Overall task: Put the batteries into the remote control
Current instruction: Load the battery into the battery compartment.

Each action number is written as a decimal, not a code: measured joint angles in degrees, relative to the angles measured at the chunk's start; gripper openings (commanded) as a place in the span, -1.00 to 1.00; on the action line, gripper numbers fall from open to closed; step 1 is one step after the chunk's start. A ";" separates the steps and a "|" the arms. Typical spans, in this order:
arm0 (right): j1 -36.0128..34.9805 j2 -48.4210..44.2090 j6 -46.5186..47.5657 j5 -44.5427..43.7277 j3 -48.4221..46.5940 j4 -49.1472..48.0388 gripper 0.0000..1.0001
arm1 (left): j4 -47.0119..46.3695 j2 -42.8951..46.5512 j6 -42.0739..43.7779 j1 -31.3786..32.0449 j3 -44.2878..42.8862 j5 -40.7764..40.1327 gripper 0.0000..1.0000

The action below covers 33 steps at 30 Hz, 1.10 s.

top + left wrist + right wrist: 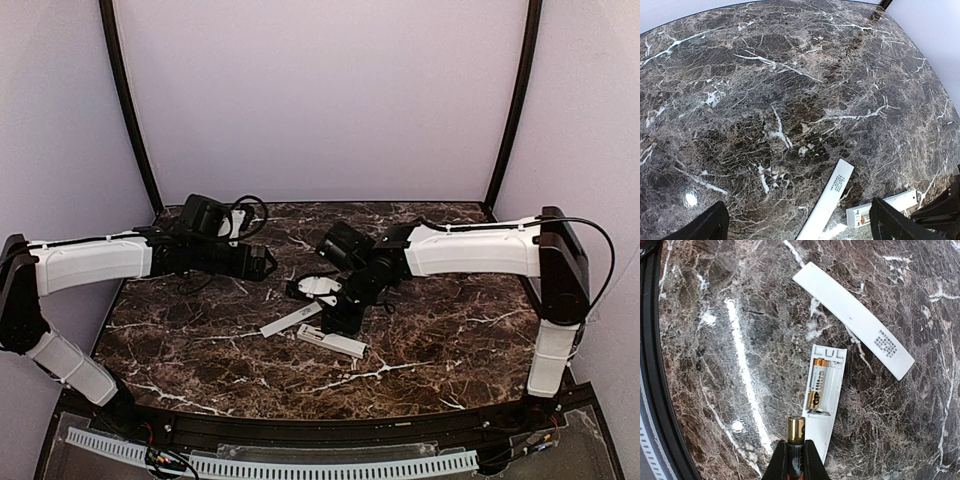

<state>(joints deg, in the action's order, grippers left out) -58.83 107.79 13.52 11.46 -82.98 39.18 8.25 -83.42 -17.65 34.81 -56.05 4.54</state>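
No text can be read: dark print is seen on the white strip (855, 320), too small; marking on the loaded battery (817, 382) is blurred.

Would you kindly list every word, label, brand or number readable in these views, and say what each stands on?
Nothing can be read well enough to quote.
The white cover strip: a block of small dark print near one end, too small to read.
The seated battery in the remote control: dark marks on its gold label, too blurred to read.
The held battery in the right gripper: no print shows.
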 measured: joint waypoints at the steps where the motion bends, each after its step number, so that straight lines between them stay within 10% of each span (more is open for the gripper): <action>1: 0.02 1.07 -0.81 -0.44 -0.87 0.66 -1.00 | -0.02 0.00 -0.09 -0.04 0.13 -0.04 0.97; 33: 2.23 14.51 -4.24 -1.42 -13.18 6.08 -1.00 | 0.04 1.77 -0.94 -1.70 0.76 -0.74 0.97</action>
<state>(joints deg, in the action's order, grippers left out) -56.60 122.30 9.28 10.04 -96.16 45.25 8.29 -81.65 -18.59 33.10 -55.29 3.79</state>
